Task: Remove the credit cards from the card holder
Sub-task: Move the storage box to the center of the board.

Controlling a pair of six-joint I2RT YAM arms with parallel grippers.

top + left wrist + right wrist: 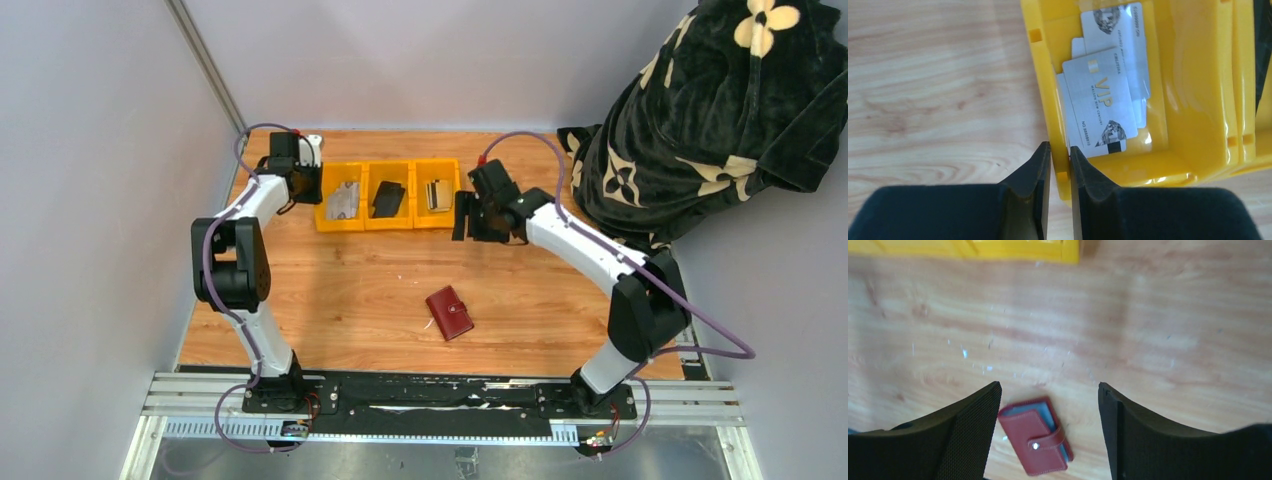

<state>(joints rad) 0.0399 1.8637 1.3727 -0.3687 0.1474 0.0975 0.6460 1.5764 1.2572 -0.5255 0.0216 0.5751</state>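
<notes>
right end effector (1049, 386), wide, empty; card holder (1034, 442) closed at its 6 o'clock. left end effector (1060, 147), narrow, gripping tray (1198, 100) wall: best opened, then lifted straight, clear of credit cards (1100, 100).

Left pincer (1059, 146) nearly closed, narrow slit; right pincer (1049, 385) spread wide.

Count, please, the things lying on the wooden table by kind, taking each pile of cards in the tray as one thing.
Yellow tray: 1
Piles of cards: 3, namely silvery-grey pile, dark pile, tan-gold pile
Card holder, maroon, closed: 1
Total: 5
</notes>
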